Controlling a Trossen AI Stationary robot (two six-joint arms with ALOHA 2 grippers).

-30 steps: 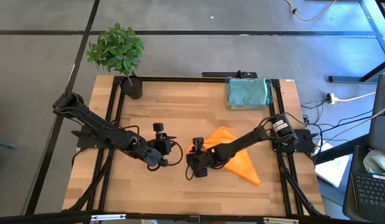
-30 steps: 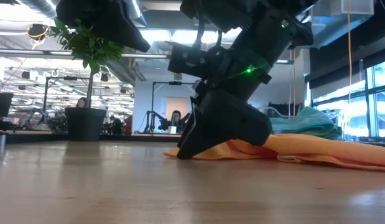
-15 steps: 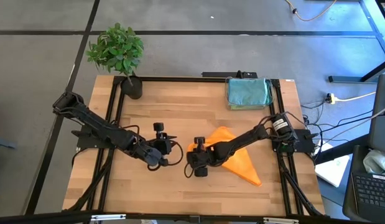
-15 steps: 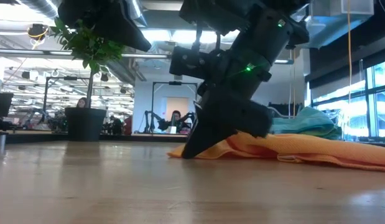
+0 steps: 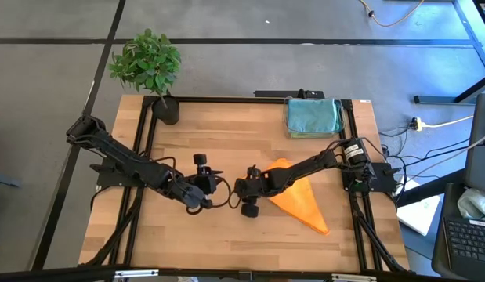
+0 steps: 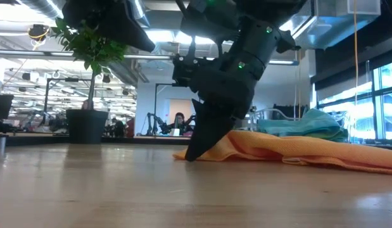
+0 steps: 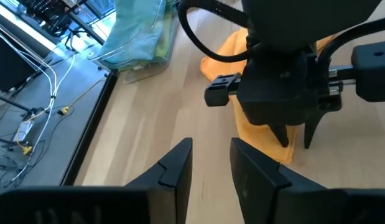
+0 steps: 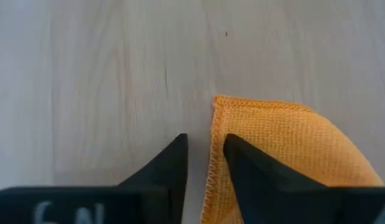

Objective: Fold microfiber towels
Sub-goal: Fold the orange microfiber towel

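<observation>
The orange microfiber towel (image 5: 301, 205) lies flat on the wooden table, right of the middle, folded into a rough triangle. My right gripper (image 8: 204, 146) points steeply down at the towel's left corner (image 6: 183, 155), its fingers a little apart. My left gripper (image 7: 211, 149) hangs above bare wood just left of it (image 5: 201, 200), open and with nothing between its fingers. More towels, teal and light blue, sit stacked in a clear bin (image 5: 313, 116) at the far right. My right gripper comes from above, slanting, with its fingers astride the hemmed edge (image 8: 212, 134) at the towel's left corner. One finger (image 8: 242, 158) is over the cloth, the other (image 8: 170, 158) over bare wood beside the hem. Its tip reaches the table there (image 6: 190, 157). The towel lies on the wood, humped a little behind the finger.
A potted plant (image 5: 148, 66) stands at the far left corner. A black frame (image 5: 144, 149) runs along the table's sides. Bare wood lies open along the near edge and at the left. In the low view, people sit in the room beyond the table.
My right gripper has rolled about its own pointing line and shifted slightly toward the far edge, its tips staying at the towel's left corner. The cloth behind the fingers has humped up a little. The rest of the towel has stayed where it was.
</observation>
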